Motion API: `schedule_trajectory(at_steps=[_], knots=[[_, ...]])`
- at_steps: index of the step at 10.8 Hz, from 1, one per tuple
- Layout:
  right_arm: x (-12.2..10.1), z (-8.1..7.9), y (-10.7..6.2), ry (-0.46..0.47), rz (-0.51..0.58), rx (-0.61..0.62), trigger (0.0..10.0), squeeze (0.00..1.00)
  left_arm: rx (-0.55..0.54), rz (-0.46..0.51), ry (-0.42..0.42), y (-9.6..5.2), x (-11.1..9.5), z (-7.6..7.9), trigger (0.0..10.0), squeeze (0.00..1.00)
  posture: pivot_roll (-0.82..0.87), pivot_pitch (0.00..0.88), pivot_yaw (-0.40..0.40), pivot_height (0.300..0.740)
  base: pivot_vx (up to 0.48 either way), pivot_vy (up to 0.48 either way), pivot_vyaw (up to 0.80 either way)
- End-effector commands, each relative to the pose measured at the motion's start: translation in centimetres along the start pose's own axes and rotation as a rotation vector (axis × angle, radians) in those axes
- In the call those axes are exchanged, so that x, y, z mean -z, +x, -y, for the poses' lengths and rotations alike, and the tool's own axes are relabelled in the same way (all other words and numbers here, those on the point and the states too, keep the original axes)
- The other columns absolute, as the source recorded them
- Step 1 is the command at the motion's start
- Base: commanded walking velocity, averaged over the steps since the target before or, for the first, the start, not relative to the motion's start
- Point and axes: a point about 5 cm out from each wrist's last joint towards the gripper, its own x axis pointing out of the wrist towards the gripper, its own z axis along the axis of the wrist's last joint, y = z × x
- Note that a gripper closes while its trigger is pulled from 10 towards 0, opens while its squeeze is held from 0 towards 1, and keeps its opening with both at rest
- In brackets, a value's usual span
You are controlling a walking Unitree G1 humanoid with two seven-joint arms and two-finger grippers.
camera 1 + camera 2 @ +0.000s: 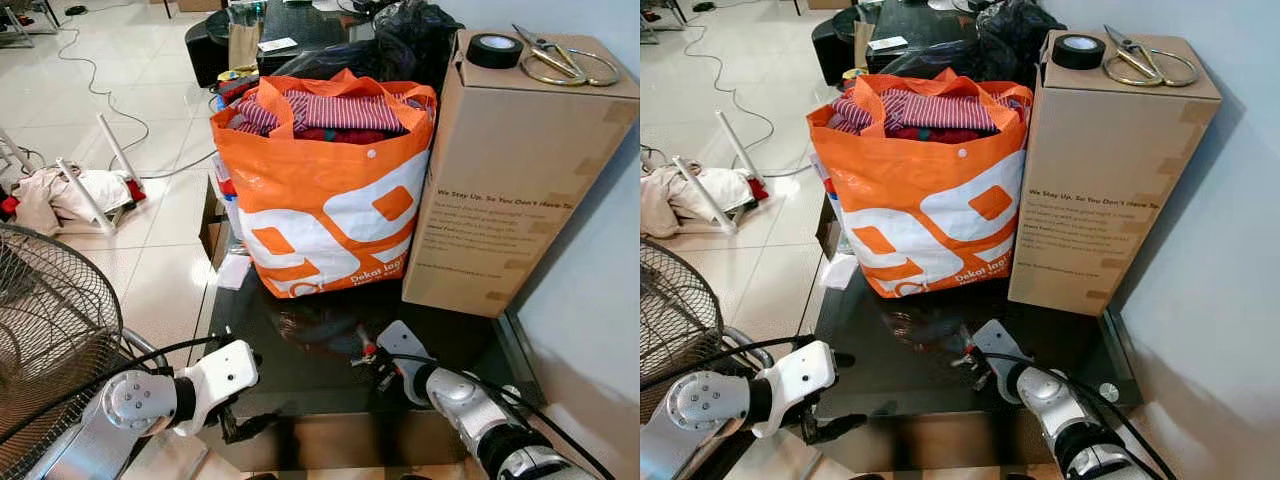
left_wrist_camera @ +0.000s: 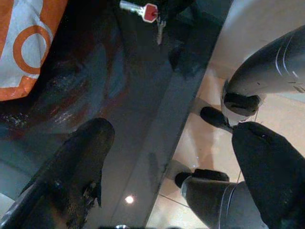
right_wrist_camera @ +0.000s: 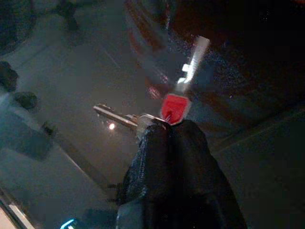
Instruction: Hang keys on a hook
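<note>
A bunch of keys [image 3: 174,108] with one red-headed key and silver blades hangs just above the dark glass table [image 1: 300,385]. My right gripper [image 3: 170,130] is shut on the bunch at the ring end. In the left eye view the right gripper [image 1: 368,358] is low over the table's front part, in front of the orange bag. My left gripper [image 1: 238,424] is open at the table's front left corner, its fingers [image 2: 78,164] spread wide with nothing between them. From there the keys [image 2: 148,11] show a short way ahead over the glass.
An orange shopping bag [image 1: 325,205] full of clothes stands at the table's back. To its right is a tall cardboard box [image 1: 510,180] with tape [image 1: 494,50] and scissors [image 1: 555,55] on top. A fan grille [image 1: 50,340] is at my left, a wall at my right.
</note>
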Motion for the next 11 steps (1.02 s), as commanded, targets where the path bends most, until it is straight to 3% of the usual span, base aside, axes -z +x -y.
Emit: schedule_trajectory(at_steps=[1,6,7,8,9,10,11], knots=[[0.6,0.0,-0.1,0.006,-0.030,0.004,0.0,0.00,-0.010,0.001,0.006,0.0,-0.1,-0.3,10.0,0.01,-0.04,0.000,0.082,0.740,0.000,0.000,0.00],[0.9,1.8,-2.2,-0.040,0.071,0.044,0.0,0.00,-0.108,0.090,0.031,2.4,-2.0,-3.2,10.0,0.00,-0.10,0.000,0.085,0.740,0.000,0.000,0.00],[0.8,2.3,-3.1,-0.003,0.117,0.073,0.0,0.00,-0.149,0.129,0.015,2.5,-2.6,-3.9,10.0,0.00,-0.11,0.000,0.088,0.740,0.000,0.000,0.00],[-0.3,3.4,-4.6,0.285,0.266,0.168,0.0,0.00,-0.247,0.220,-0.048,2.6,-3.8,-5.2,10.0,0.00,-0.12,0.000,0.096,0.740,0.000,0.000,0.00],[-0.4,3.5,-5.5,0.301,0.293,0.204,0.0,0.00,-0.321,0.285,-0.103,2.6,-4.6,-6.0,10.0,0.00,-0.13,0.000,0.098,0.740,0.000,0.000,0.00],[-1.5,3.2,-7.0,0.244,0.378,0.291,0.0,0.00,-0.417,0.373,-0.159,2.5,-6.2,-6.8,10.0,0.00,-0.13,0.000,0.099,0.740,0.000,0.000,0.00],[-3.1,3.3,-8.1,0.336,0.488,0.370,0.0,0.00,-0.459,0.402,-0.181,2.6,-6.8,-7.0,10.0,0.00,-0.14,0.000,0.100,0.740,0.000,0.000,0.00]])
